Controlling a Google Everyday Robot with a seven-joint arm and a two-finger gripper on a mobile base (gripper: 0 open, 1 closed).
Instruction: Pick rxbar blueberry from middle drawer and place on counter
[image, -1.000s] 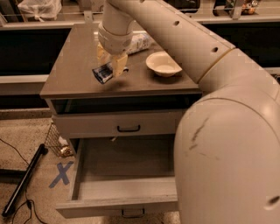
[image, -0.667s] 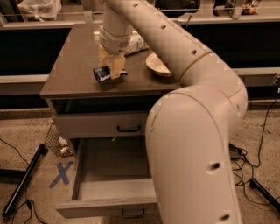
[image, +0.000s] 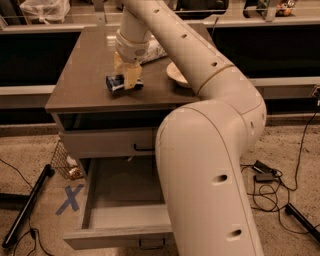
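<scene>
Speckled floor (image: 30, 150) lies nearest, with the middle drawer (image: 122, 190) pulled open below the fingers (image: 132, 75). Above the bench (image: 82, 85), the gripper (image: 128, 84) pinches the rxbar blueberry (image: 114, 83). A bowl (image: 175, 74) sits to the fingers' right.

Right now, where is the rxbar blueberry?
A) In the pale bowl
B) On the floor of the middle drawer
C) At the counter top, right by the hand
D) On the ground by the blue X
C: the rxbar blueberry shows low over the counter, directly beside the hand, and the visible floor of the open middle drawer shows no bar.
</scene>
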